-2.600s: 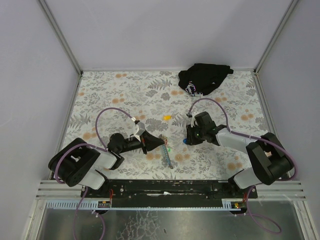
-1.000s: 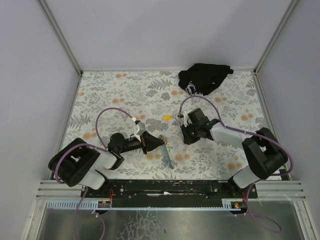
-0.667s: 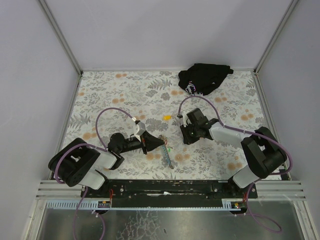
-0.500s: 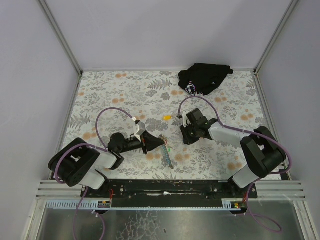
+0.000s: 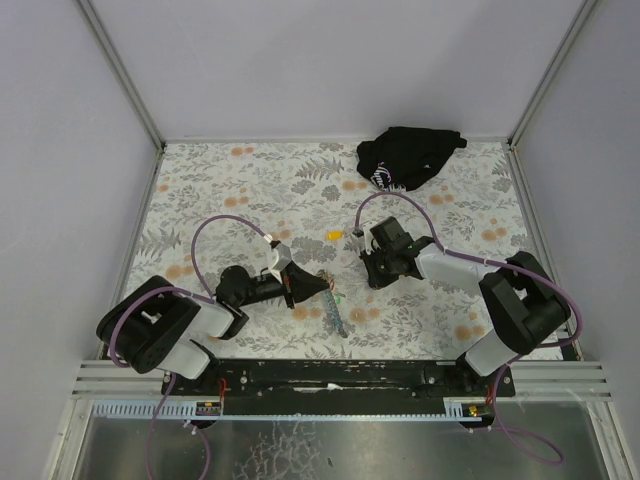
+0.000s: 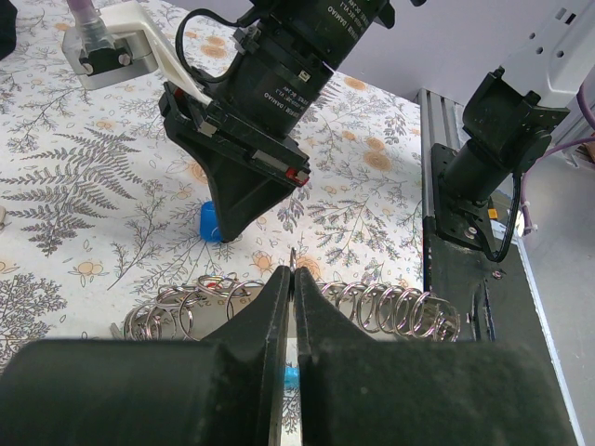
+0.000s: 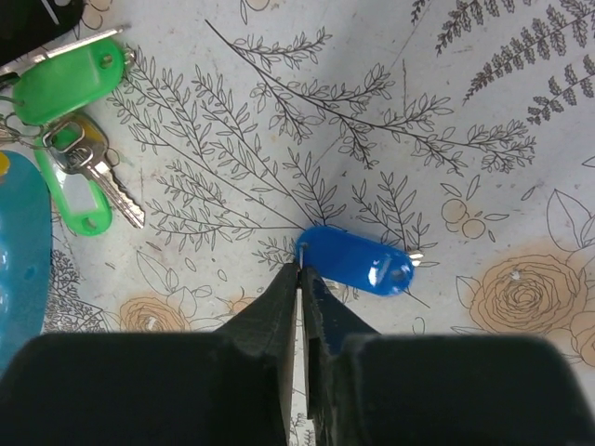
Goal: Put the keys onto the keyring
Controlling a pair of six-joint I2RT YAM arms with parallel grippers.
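Observation:
The keys show as a bright blue tag (image 7: 356,261) lying flat on the floral table, with a silvery tip (image 7: 416,255) poking out at its far end. My right gripper (image 7: 299,267) stands on the tag's near end, jaws closed on a thin metal edge there. In the top view the right gripper (image 5: 372,278) hides the tag. My left gripper (image 6: 292,265) is shut on the keyring (image 6: 292,255), a thin metal sliver between its tips, with coiled rings (image 6: 390,308) on both sides. The blue-grey lanyard strap (image 5: 331,310) trails toward the near edge.
Two green tags (image 7: 70,79) with small keys (image 7: 116,190) lie beside the left gripper. A black cloth bundle (image 5: 408,156) sits at the back right. A small yellow piece (image 5: 334,235) lies mid-table. Frame rails (image 5: 340,372) run along the near edge.
The right gripper has shifted a little left and back, covering the blue tag in the top view, and its jaws have closed. The left arm has not moved.

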